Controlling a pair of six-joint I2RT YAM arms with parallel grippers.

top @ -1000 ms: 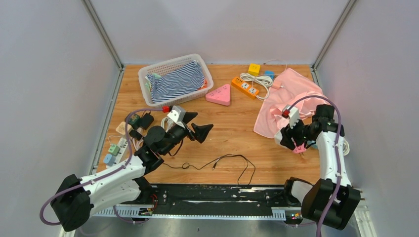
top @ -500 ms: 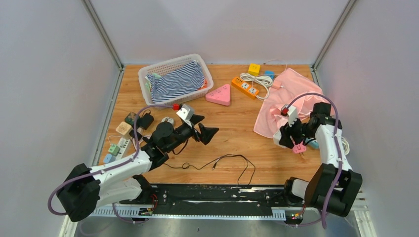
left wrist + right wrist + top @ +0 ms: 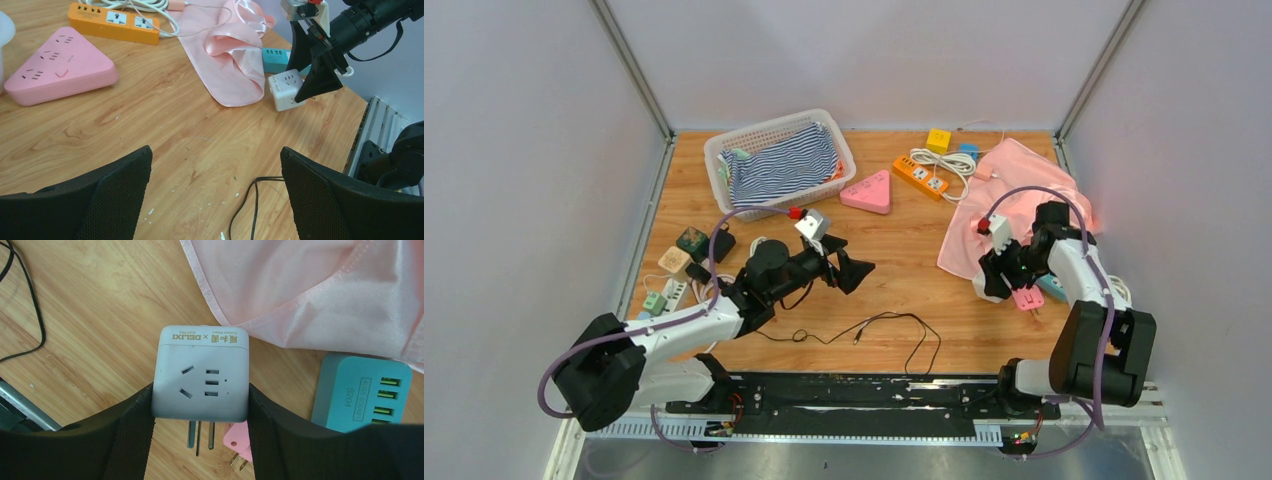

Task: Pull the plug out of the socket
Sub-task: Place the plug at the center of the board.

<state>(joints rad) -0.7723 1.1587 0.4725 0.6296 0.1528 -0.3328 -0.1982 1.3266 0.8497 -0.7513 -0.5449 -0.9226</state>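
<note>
Wooden tabletop [image 3: 904, 250]. Just beside the pink cloth [image 3: 1004, 190], the right end effector [image 3: 200, 395] gripped the white socket cube [image 3: 200, 372], with the pink plug [image 3: 239, 437] alongside. The left end effector [image 3: 842, 266], jaws wide, had swung toward the cloth, likely to assist.

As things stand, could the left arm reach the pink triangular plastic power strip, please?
Probably yes: the left gripper stands open and empty, and the pink triangular plastic power strip lies just ahead with nothing between them.

Item: white cube plug [image 3: 200, 372], socket holes on its face, metal prongs bare, clamped in right gripper [image 3: 200, 390]; pink adapter [image 3: 241, 436] just beneath.
</note>
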